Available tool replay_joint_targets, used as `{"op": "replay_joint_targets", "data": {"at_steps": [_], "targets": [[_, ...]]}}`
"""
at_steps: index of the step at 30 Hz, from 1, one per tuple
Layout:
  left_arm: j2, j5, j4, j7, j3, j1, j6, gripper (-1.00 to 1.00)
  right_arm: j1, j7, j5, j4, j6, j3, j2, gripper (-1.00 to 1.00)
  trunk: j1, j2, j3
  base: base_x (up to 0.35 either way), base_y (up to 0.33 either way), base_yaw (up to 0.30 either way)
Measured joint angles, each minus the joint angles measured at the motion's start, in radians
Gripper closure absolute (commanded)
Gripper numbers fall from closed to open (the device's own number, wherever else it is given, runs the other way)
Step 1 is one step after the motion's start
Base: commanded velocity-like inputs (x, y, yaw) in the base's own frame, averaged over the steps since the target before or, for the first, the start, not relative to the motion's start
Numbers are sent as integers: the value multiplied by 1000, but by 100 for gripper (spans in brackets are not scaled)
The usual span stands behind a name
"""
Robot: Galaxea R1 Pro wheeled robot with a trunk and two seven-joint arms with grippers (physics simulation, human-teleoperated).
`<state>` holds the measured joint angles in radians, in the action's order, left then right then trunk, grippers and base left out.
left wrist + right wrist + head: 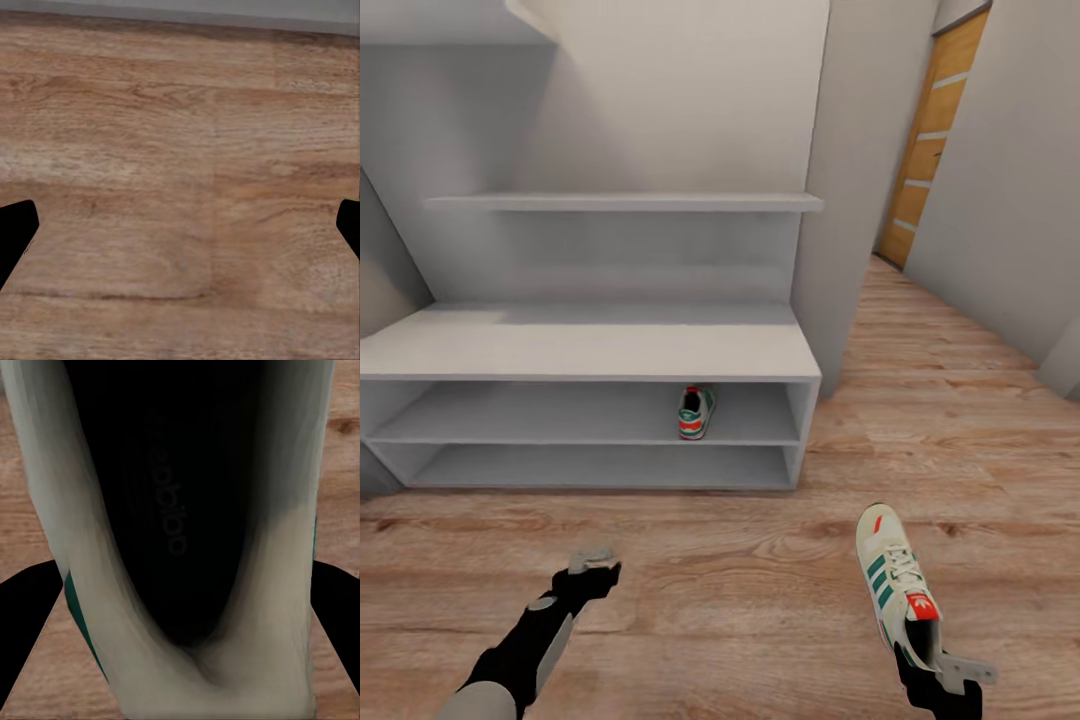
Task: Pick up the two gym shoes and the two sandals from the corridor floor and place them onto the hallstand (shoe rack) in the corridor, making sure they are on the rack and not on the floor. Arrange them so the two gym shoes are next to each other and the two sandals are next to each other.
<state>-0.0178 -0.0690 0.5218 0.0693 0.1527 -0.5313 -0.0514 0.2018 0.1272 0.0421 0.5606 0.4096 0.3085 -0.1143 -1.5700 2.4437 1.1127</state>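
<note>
In the head view, the right tool [928, 668] grips a gym shoe [898, 582] by its heel at near right, while a second gym shoe [696, 411] sits on the hallstand's [590, 350] upper shelf row, right of middle. The left wrist view shows the left tool [180, 229] spread wide over bare corridor floor [180, 150]. The right wrist view looks into the held shoe's dark opening, a finger on either side.

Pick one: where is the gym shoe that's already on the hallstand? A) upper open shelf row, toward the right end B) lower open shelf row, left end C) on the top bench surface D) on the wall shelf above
A: the gym shoe sits in the upper open shelf row of the hallstand, near its right end; the other gym shoe is at the right gripper.
</note>
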Motion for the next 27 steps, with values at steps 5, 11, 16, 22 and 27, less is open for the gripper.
{"op": "replay_joint_targets", "data": {"at_steps": [5,11,16,22,27], "targets": [[-61,38,-1,117,22,69,86,-100,0,0,-1,-7,0,0,0,100,0,0,0,-172,266,0],[-125,104,-2,284,32,94,111,-100,0,-1,-2,-7,0,-1,1,100,0,0,0,-19,303,0],[-133,112,-3,298,31,95,123,-100,0,-1,-1,-8,0,-1,1,100,0,0,0,-50,307,0],[-133,112,-3,298,33,95,127,-100,0,-1,-1,-13,0,0,0,100,0,0,0,-89,307,0],[-133,112,-3,298,32,95,128,-100,0,-1,-2,-18,0,0,0,100,0,0,0,-115,304,0]]}}
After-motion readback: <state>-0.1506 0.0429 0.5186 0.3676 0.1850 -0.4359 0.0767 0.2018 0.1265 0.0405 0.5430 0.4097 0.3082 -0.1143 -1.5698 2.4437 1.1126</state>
